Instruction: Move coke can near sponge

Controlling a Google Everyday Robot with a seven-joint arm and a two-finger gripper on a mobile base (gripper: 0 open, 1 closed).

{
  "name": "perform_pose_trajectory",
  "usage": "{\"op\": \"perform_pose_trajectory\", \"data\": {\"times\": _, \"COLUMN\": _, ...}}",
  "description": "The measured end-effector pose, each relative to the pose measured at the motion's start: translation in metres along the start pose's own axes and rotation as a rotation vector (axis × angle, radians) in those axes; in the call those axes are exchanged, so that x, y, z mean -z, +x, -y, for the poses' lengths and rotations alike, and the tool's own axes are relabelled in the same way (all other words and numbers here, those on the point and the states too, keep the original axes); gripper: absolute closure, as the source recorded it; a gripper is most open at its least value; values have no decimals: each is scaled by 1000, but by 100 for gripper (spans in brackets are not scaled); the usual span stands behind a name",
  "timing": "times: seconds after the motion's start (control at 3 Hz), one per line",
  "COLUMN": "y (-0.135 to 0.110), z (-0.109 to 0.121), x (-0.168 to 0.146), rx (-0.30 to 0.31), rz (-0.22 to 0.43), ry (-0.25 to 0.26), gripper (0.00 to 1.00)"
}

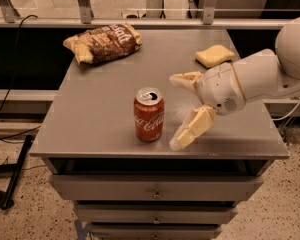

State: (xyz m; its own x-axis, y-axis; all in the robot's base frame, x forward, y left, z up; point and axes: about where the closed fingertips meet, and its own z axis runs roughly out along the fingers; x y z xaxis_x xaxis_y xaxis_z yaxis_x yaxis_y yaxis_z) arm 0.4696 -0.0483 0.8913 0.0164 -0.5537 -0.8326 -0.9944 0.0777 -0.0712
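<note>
The red coke can (149, 115) stands upright near the front edge of the grey cabinet top (100, 109). The pale yellow sponge (214, 55) lies at the back right of the top. My gripper (176, 110) comes in from the right, just right of the can. Its cream fingers are spread wide, one finger (186, 80) behind and one finger (192, 129) in front, with nothing between them. The gripper is not touching the can.
A brown crinkled chip bag (103, 42) lies at the back left of the top. Drawers (155, 194) sit below the front edge. A metal rail (140, 21) runs behind the cabinet. A black cable (10, 84) hangs at the left.
</note>
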Motion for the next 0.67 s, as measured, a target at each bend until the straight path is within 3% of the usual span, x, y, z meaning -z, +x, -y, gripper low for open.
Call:
{"op": "perform_pose_trajectory", "data": {"times": 0.33, "y": -12, "z": -2, "x": -20, "rx": -20, "rz": 101, "ry": -28, "gripper": 0}}
{"op": "perform_pose_trajectory", "data": {"times": 0.67, "y": -20, "z": -4, "x": -34, "rx": -44, "rz": 158, "ry": -45, "gripper": 18}}
